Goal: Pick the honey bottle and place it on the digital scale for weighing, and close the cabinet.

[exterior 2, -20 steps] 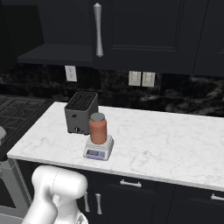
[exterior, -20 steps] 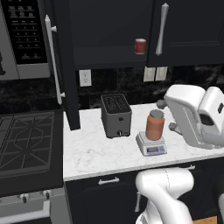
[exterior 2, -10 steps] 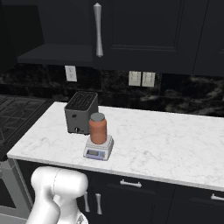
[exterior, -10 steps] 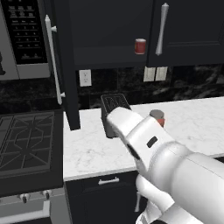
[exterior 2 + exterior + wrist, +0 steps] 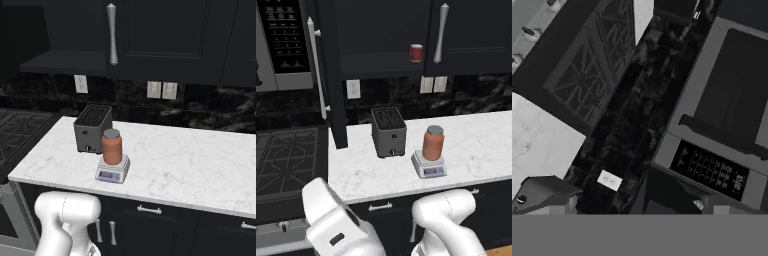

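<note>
Fingers: spread wide, holding nothing; two dark tips (image 5: 619, 202) at bottom of hand view, facing stove grate (image 5: 587, 75) and microwave (image 5: 722, 130).
Honey bottle (image 5: 433, 143): upright on digital scale (image 5: 429, 165), centre right of left base view, on white marble desk (image 5: 476, 140).
Toaster (image 5: 388, 132): just left of scale, apart from it.
Cabinet (image 5: 376, 35): left door (image 5: 333, 75) swung open, right door shut; red can (image 5: 416, 52) on inner shelf, upper middle.
</note>
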